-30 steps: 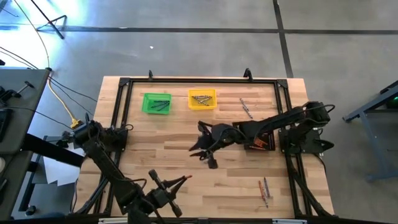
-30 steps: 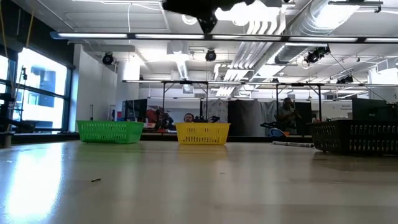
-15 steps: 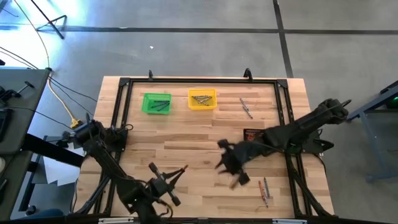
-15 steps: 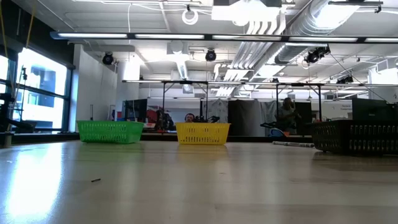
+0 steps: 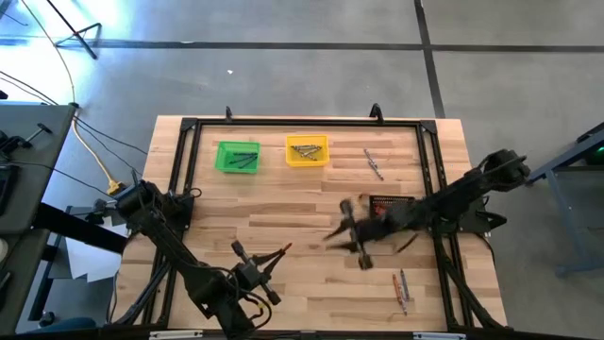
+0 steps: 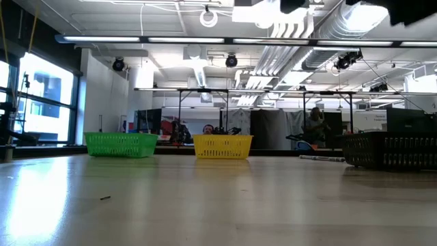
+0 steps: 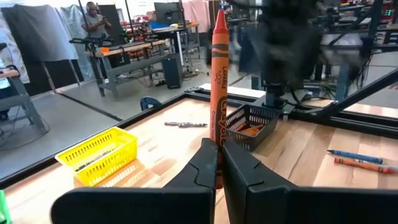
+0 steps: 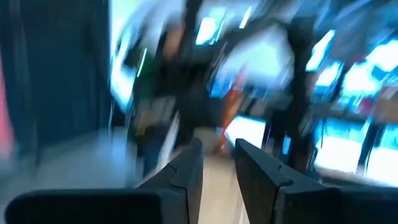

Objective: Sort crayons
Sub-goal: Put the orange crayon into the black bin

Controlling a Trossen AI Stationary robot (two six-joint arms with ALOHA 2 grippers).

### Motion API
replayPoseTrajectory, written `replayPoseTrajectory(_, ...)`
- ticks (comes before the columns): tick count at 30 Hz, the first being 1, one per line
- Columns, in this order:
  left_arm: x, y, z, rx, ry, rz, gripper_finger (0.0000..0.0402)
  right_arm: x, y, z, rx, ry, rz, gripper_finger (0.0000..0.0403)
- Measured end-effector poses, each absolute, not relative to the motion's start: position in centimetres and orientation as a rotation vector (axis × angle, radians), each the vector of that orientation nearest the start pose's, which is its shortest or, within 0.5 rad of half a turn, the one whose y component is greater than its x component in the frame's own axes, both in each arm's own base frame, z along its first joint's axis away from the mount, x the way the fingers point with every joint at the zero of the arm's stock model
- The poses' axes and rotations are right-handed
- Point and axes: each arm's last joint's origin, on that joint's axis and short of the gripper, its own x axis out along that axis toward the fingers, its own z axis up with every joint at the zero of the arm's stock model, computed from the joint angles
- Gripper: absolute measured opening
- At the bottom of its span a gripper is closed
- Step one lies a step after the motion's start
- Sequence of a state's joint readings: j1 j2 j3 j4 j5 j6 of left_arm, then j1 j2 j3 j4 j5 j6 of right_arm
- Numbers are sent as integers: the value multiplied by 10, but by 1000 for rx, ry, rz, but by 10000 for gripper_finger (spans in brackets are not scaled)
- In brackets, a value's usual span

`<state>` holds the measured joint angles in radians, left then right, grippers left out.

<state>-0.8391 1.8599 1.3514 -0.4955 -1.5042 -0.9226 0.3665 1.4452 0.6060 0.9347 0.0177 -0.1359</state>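
Note:
My left gripper (image 5: 275, 255) is near the table's front, left of the middle, shut on an orange-red crayon (image 7: 217, 81). My right gripper (image 5: 347, 238) is blurred, above the table just left of the black bin (image 5: 392, 209), which holds orange-red crayons. In the right wrist view its fingers (image 8: 186, 171) stand a little apart with nothing sharp between them. The green bin (image 5: 237, 157) and the yellow bin (image 5: 307, 150) hold crayons. Two grey crayons (image 5: 374, 162) lie at the far right. An orange-red and a blue crayon (image 5: 400, 289) lie near the front right. My left gripper pinches the crayon's blunt end (image 7: 216, 146) between its two fingers. The crayon runs on along the fingers, and its pointed tip (image 7: 219, 17) sticks out well past the fingertips. It is clear of the table.
A black frame rail (image 5: 302, 123) runs around the work area. Bare wood (image 5: 236, 212) lies between the bins and my left gripper. In the low view the three bins stand in a row at the far side, with people in the room behind them.
My right gripper has swung fast from the table's middle toward the near right, then back a little toward the black bin. My left gripper has carried the crayon a little toward the far edge, still shut on it.

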Motion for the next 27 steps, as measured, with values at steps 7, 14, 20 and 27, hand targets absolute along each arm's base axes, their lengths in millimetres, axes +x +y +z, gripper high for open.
replayPoseTrajectory(7,288,-247,231,40,111,721,0,257,61,222,256,-272,218,87)
replayPoseTrajectory(14,320,-222,235,33,199,726,0,262,77,230,261,-246,323,87)
replayPoseTrajectory(20,331,-212,238,37,198,741,0,261,88,225,251,-185,293,87)
replayPoseTrajectory(27,341,-209,243,27,198,715,0,260,91,221,257,-153,175,87)
